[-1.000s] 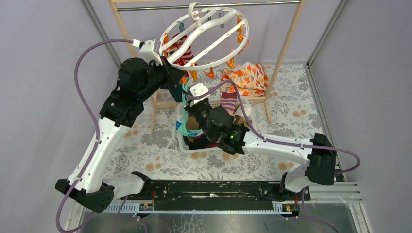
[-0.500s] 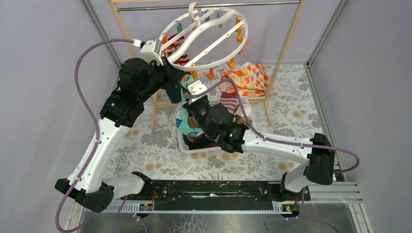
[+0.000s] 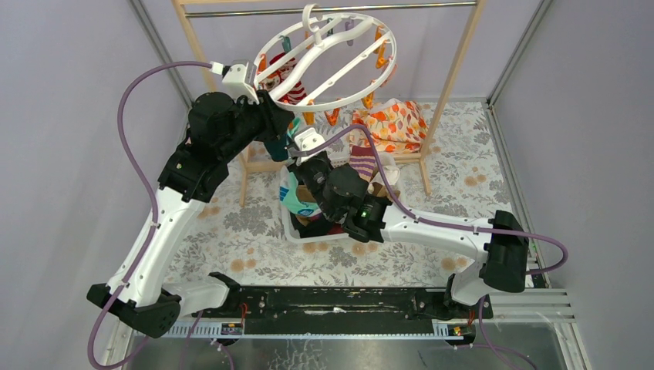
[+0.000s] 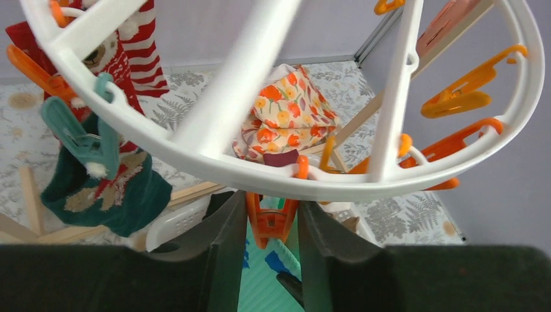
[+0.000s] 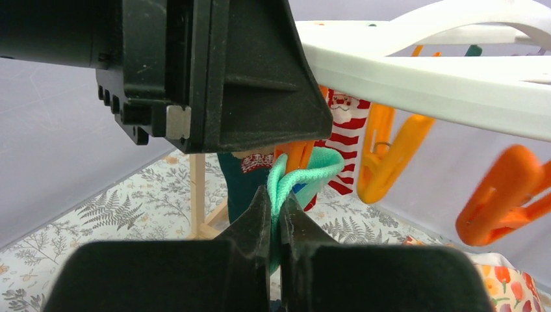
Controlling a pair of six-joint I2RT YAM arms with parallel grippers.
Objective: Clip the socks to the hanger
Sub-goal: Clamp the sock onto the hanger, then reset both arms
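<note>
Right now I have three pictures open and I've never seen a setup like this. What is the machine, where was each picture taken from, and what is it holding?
These are two robot arms bolted at the near edge of a floral-covered table. The wide picture looks down from above and behind them. The other two come from a camera on each wrist.

A white ring hanger with dangling clips hangs above the table. The left gripper is opening around an orange clip under the ring. The right gripper pinches a light green sock, held up close to that clip.

Two socks already hang there: a striped sock and a dark teal sock. More lie in a white basket.
</note>
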